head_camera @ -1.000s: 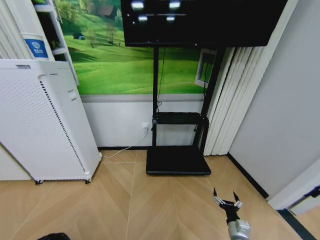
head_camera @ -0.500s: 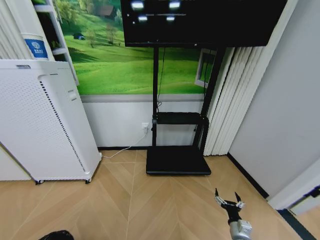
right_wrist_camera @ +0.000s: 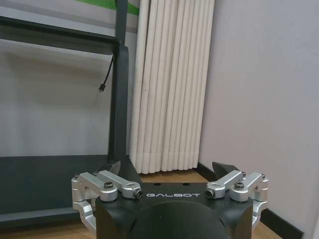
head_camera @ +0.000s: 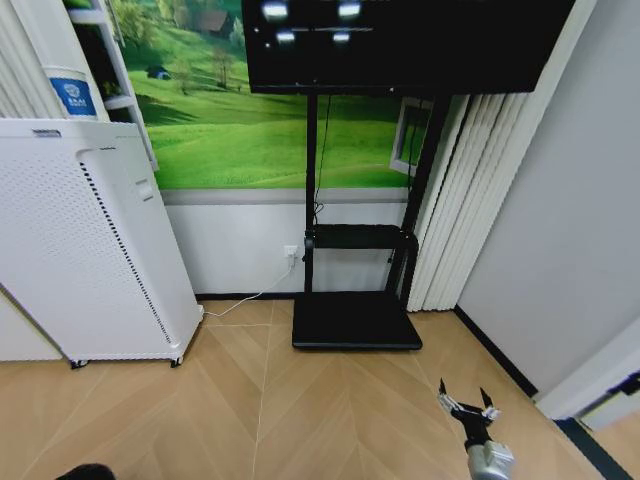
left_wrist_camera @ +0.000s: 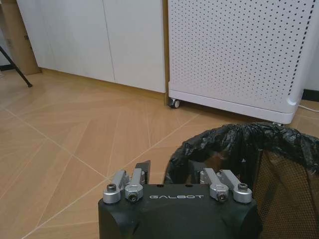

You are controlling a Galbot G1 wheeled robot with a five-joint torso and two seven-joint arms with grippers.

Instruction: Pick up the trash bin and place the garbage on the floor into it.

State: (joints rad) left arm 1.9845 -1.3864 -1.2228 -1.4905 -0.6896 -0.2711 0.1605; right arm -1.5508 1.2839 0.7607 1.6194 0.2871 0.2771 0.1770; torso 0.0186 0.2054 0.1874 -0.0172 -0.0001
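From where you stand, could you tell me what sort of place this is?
Probably an office or showroom corner: a large screen on a black floor stand, a white perforated appliance, a meadow mural, herringbone wood floor.

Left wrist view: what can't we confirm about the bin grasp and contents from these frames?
- Left gripper fingertips: hidden behind its own black body and the trash bin liner, so the grasp cannot be confirmed.
- Bin interior: cut off by the frame edge; contents unreadable.
- Head view: a dark shape at the bottom edge is cropped, so unidentifiable.
- Right gripper is open, holding nothing.
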